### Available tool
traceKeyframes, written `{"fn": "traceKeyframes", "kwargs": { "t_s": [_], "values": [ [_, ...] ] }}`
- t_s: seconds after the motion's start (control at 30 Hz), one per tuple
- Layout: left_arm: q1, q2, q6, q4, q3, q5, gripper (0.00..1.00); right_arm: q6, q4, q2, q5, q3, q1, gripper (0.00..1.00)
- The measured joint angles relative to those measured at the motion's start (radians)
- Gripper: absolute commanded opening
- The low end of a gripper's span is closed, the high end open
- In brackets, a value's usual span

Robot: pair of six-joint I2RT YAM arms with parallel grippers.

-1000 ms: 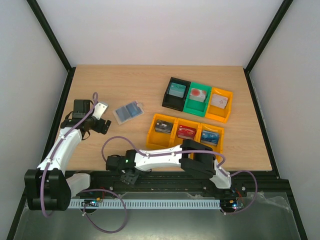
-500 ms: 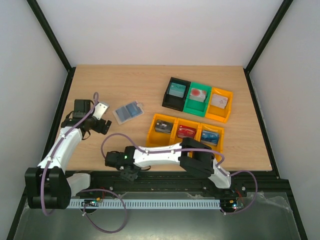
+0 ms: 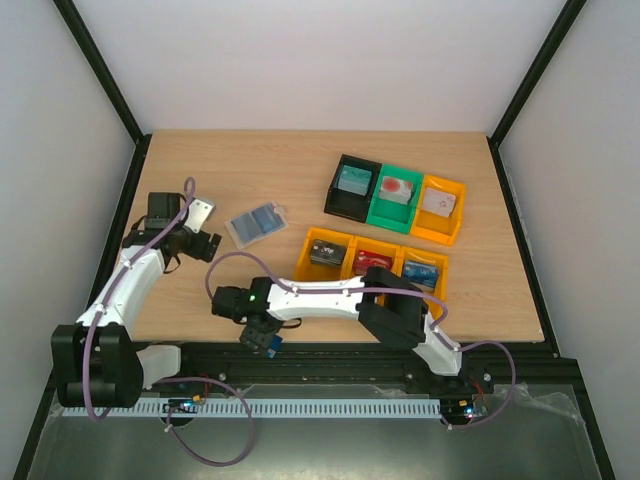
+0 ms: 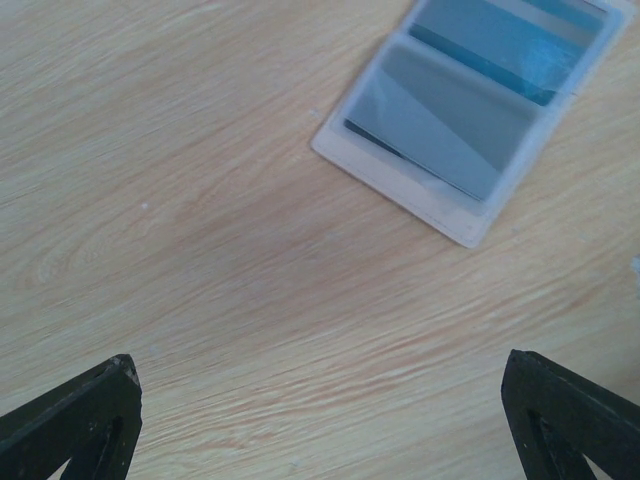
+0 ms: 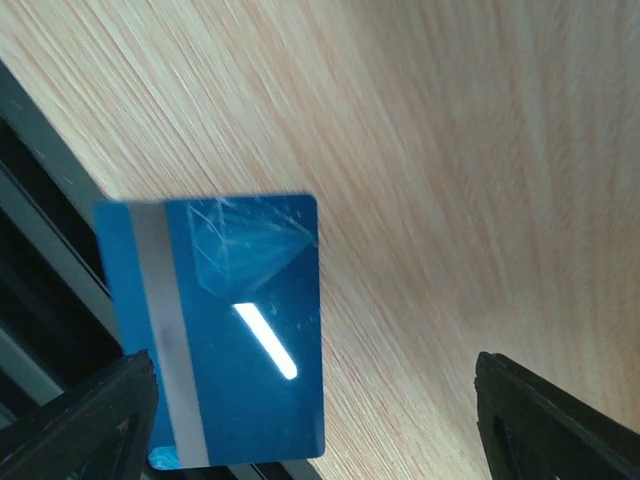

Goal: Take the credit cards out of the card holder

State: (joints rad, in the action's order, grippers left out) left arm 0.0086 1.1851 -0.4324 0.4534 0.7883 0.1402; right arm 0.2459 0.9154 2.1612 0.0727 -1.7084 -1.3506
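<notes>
Extraction is partway done, judging by one card lying out of the wallet. At the left, the left gripper (image 4: 318, 380) hovers over bare table (image 3: 300, 170) with its jaws spread as wide as they go and nothing between them. The card holder (image 3: 256, 222) lies just to its right, apart from the fingers. It is open and flat with its blue-grey pockets facing up. Its long axis runs left to right across the table, tilted slightly away at the right end. A brighter blue strip in one pocket may be another card, but I cannot tell.

In front of that, at the table's near edge, the right gripper (image 5: 312, 365) stands well open and grips nothing. The blue card (image 5: 235, 330) lies flat beneath it, stripe side up. Its long axis points roughly toward the fingers, and one end sits at or just over the edge. Whether the left finger touches its corner is unclear.

The next move likely calls for closing the right gripper on the blue card that is already out.
</notes>
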Motion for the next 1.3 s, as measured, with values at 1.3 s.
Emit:
{"fn": "traceKeyframes", "kwargs": {
  "t_s": [1.3],
  "values": [
    [0.026,0.020,0.055,-0.017,0.018,0.010,0.99,0.051,-0.033,0.052,-0.070,0.023,-0.054,0.88]
  ]
}}
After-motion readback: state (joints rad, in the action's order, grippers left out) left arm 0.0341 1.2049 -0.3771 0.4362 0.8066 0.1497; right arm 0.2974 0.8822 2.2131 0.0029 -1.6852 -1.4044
